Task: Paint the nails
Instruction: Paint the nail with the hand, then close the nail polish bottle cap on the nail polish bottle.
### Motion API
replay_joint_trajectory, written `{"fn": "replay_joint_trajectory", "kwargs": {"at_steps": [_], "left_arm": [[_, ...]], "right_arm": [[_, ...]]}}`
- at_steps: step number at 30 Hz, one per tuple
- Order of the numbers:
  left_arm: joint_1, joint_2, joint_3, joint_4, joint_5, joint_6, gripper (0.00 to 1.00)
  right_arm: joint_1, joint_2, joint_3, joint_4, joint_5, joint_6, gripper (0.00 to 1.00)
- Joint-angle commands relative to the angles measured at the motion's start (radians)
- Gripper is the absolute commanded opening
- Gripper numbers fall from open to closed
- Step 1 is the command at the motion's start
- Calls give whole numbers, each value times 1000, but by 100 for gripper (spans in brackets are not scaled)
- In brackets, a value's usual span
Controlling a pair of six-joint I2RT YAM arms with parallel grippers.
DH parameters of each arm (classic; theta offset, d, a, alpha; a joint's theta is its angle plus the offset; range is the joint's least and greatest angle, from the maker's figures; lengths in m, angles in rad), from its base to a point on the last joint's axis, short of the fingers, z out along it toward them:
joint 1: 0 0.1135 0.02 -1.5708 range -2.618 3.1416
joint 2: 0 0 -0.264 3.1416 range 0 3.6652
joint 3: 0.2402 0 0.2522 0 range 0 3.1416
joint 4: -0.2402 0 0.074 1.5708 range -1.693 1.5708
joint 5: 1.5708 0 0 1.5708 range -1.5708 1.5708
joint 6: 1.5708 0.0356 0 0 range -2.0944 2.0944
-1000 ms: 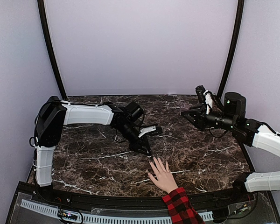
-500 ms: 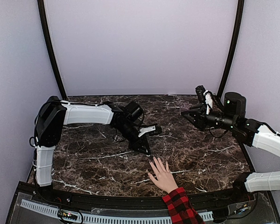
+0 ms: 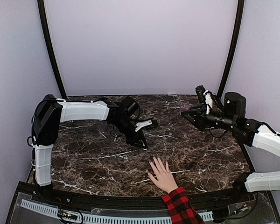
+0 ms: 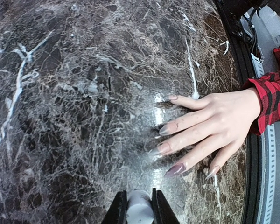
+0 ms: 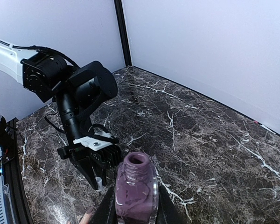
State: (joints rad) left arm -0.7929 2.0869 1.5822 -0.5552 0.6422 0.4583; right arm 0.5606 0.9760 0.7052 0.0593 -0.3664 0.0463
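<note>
A light-skinned hand [image 3: 163, 176] with a red-and-black plaid sleeve [image 3: 179, 207] lies flat, palm down, near the table's front edge. In the left wrist view its nails point toward me: one nail [image 4: 176, 169] is glossy mauve, while its neighbours [image 4: 164, 148] look pale. My left gripper [image 3: 142, 145] hovers just beyond the fingertips, apart from them. It is shut on a small white cap [image 4: 139, 207], and whatever hangs below the cap is hidden. My right gripper [image 3: 185, 113] is raised at the right and is shut on an open purple polish bottle [image 5: 135, 186], which it holds upright.
The dark marble tabletop [image 3: 93, 158] is bounded by a black rail [image 3: 107, 201] at the near edge. Pale walls and two black posts [image 3: 51, 51] close in the back and sides. My left arm [image 5: 79, 93] stretches across the table's middle.
My left gripper has drawn back to the left, away from the fingertips, still holding the white cap. The hand and the right arm have stayed put.
</note>
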Motion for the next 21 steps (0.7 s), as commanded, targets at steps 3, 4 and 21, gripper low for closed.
{"fn": "replay_joint_trajectory", "kwargs": {"at_steps": [3,4,21], "left_arm": [[22,-223,-58,36,-50,-37,0],[23,-244,-74,49,-55,-47,0],[31,-698,-272,215,10,-164,0]], "right_arm": [[-3,-15,15,34,-11,-5,0],[0,-11,18,36,-16,-5,0],[196,92,119,-31,-107,-123,0]]}}
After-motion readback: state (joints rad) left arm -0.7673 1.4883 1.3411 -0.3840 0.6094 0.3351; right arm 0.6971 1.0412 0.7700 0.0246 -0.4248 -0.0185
